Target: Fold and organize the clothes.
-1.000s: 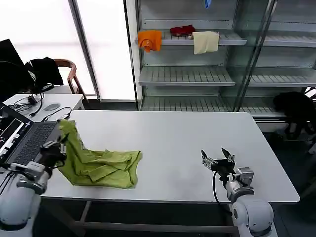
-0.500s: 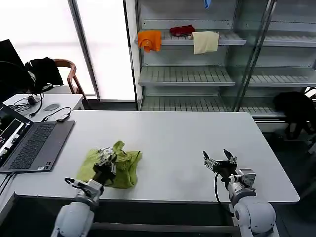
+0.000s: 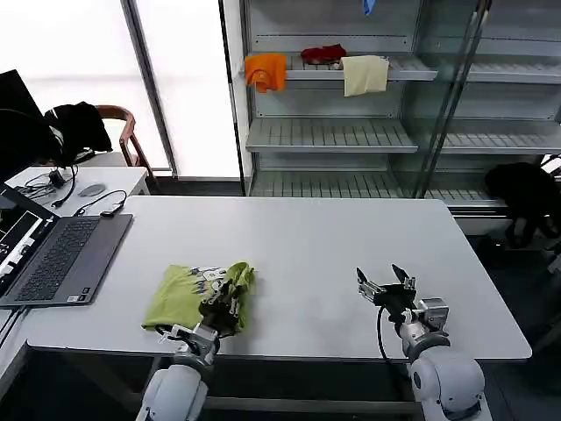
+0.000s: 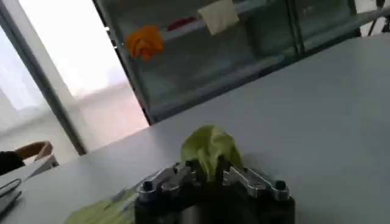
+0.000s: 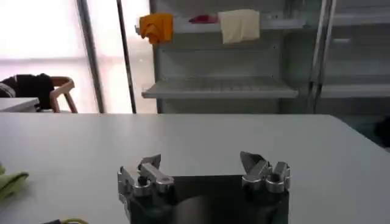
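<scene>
Left claw (image 3: 230, 296) clamping crosswise T-shirt (image 3: 188, 294)

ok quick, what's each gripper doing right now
Left gripper: shut on the T-shirt, pinching its right edge.
Right gripper: open, holding nothing, over the table.

White table (image 3: 307, 237); grey shelving (image 3: 333, 132) behind; bright windows (image 3: 175, 79); wooden chair (image 3: 123, 132); laptop (image 3: 53, 254).

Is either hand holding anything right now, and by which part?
The left hand pinches the T-shirt by a bunched bit of fabric at its right edge. The right hand is open, holding nothing.
</scene>
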Motion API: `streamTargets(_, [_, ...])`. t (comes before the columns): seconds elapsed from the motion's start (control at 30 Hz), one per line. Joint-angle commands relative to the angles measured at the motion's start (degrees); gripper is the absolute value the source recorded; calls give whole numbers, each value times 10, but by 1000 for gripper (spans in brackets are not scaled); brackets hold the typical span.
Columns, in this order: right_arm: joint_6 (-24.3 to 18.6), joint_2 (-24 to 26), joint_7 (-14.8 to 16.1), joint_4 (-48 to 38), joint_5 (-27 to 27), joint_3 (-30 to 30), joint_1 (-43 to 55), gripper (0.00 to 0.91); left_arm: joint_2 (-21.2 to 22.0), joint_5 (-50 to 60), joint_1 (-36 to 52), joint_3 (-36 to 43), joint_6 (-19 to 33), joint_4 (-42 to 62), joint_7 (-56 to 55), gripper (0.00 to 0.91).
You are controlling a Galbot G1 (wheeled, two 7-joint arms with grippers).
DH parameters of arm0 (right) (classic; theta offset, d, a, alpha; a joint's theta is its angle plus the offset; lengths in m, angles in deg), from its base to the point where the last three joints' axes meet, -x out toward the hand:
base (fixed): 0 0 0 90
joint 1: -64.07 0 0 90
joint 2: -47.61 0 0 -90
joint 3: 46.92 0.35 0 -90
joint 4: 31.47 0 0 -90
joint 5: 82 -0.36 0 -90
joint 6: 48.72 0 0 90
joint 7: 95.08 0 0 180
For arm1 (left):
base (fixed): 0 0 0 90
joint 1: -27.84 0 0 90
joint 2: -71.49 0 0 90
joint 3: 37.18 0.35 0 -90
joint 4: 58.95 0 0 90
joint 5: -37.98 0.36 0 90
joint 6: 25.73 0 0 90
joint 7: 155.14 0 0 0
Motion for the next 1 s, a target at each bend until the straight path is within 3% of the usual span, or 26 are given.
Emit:
streamTargets(0.03, [1,-2,-1,-2,0,-8,4,907,30,-28,-1,49,-20,-1,-32,907])
streamTargets(0.3, [2,-2,0,-3,-2,-7,3,907,80,-17,-1,69,-7,7,-38,907])
streamTargets(0.4, [1,0,0,-3,-3,-5,1,907,80,-19,-4,62,3,-24,-36,907])
streamTargets(0.53, [1,1,0,-4,-3,-4,1,907,40,-39,-16,20,0,-87,-29,907])
streamTargets(0.7, [2,1,0,-3,-2,-9,2,907,-11,-156,-28,-107,-38,-165,-18,907])
streamTargets(0.83, [2,-2,0,-5,0,-14,5,907,-40,-261,-26,-240,-56,-127,10,907])
streamTargets(1.0, [2,-5,3,-3,5,-18,3,907,-62,-344,-28,-270,-73,-48,18,907])
